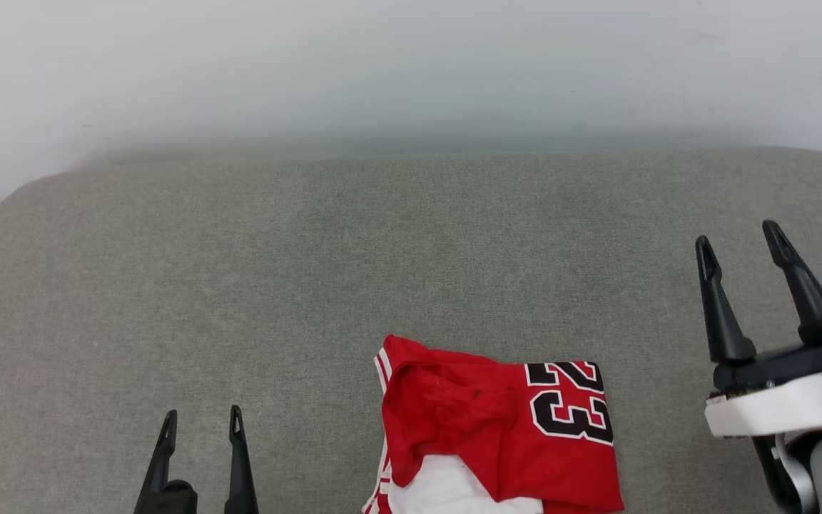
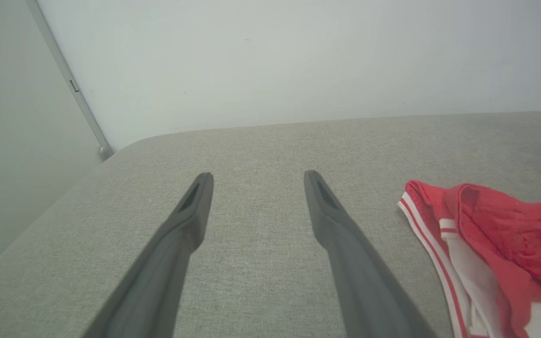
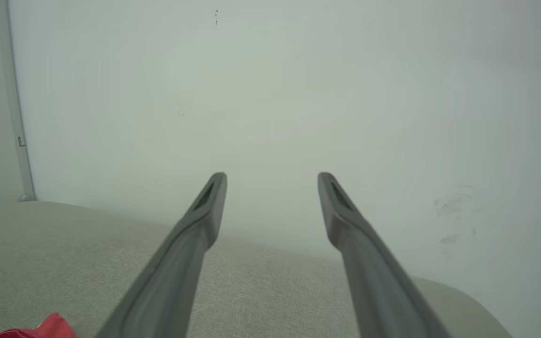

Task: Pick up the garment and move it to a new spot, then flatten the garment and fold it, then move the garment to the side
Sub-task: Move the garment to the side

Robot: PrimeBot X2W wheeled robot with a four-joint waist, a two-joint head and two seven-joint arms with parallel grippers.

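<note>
Lying folded on the grey cushion [image 1: 311,250], the garment [image 1: 496,428] sits between left gripper [image 1: 201,418] and right gripper [image 1: 739,246], both spread, empty.

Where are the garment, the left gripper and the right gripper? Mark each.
garment [image 1: 504,428], head view, red body fabric left of the "23".
left gripper [image 1: 203,412], head view, midway between its open fingertips.
right gripper [image 1: 737,235], head view, midway between its open fingertips.

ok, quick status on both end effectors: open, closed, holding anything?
Left end effector: open, holding nothing, apart from the garment.
Right end effector: open, holding nothing.
</note>
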